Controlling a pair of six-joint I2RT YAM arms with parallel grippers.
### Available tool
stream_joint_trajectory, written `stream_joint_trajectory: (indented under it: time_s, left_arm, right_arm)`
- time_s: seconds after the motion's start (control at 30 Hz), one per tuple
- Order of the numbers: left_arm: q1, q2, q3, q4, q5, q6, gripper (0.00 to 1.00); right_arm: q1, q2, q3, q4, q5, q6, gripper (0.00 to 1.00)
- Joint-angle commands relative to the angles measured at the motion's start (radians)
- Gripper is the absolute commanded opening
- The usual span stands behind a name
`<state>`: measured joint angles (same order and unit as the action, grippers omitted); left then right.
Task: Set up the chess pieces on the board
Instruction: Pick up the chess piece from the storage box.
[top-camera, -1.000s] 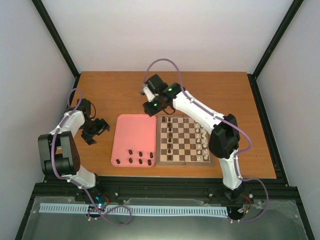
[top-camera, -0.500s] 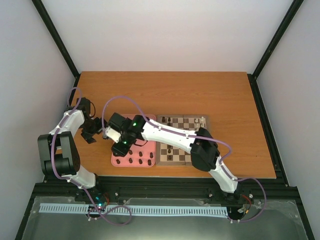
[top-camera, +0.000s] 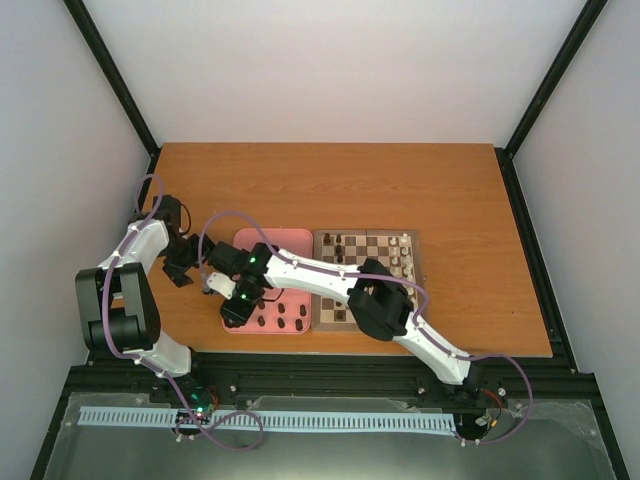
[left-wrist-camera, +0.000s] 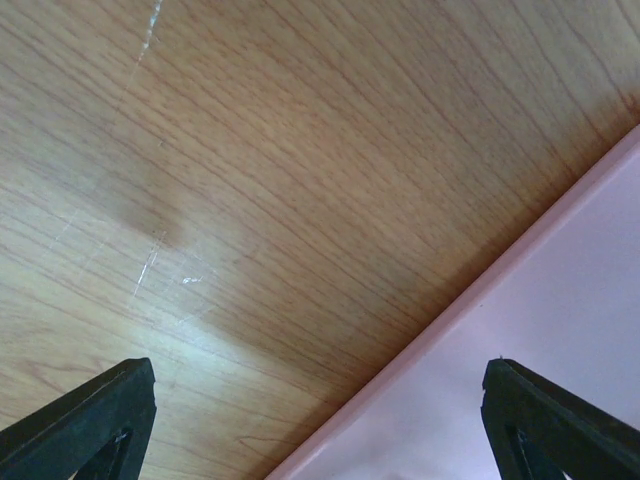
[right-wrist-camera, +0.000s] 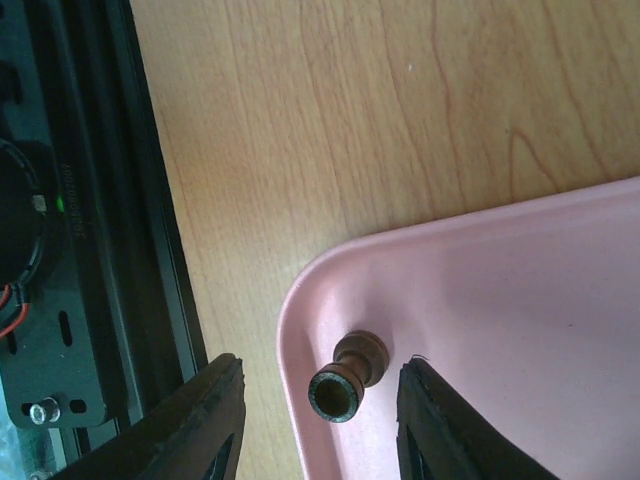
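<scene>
Three cameras: one high overview, two close wrist views.
The top one looks down from above and behind the arm bases at the whole table (top-camera: 330, 180) and chessboard (top-camera: 372, 250). The left wrist camera faces down close over wood and the edge of the pink tray (left-wrist-camera: 570, 330); the right, close over its near-left corner. All three share the tray.
</scene>
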<state>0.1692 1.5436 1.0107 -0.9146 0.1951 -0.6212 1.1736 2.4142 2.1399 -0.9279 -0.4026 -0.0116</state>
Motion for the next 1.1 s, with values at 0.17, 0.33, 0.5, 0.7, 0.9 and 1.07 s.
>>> stream_joint_trajectory:
  time_s: [0.17, 0.33, 0.5, 0.7, 0.9, 1.07]
  left_arm:
    - [0.004, 0.005, 0.020, 0.012, 0.021, 0.000, 1.00]
    - [0.004, 0.009, 0.016, 0.015, 0.016, 0.001, 1.00]
    - [0.005, 0.013, 0.014, 0.017, 0.010, 0.002, 1.00]
    - [0.005, 0.020, 0.012, 0.023, 0.000, -0.001, 1.00]
    - [0.005, 0.024, 0.011, 0.025, -0.002, 0.000, 1.00]
    - [0.005, 0.026, 0.009, 0.027, 0.001, 0.000, 1.00]
  right_arm:
    - [0.008, 0.028, 0.038, -0.022, 0.000, -0.014, 0.38]
    - [0.007, 0.037, 0.037, -0.033, -0.013, -0.017, 0.34]
    - [0.008, 0.043, 0.037, -0.037, -0.020, -0.021, 0.31]
    - [0.008, 0.051, 0.037, -0.038, -0.028, -0.020, 0.29]
    - [0.008, 0.057, 0.037, -0.035, -0.019, -0.016, 0.22]
    - [0.007, 0.063, 0.037, -0.036, -0.004, -0.014, 0.15]
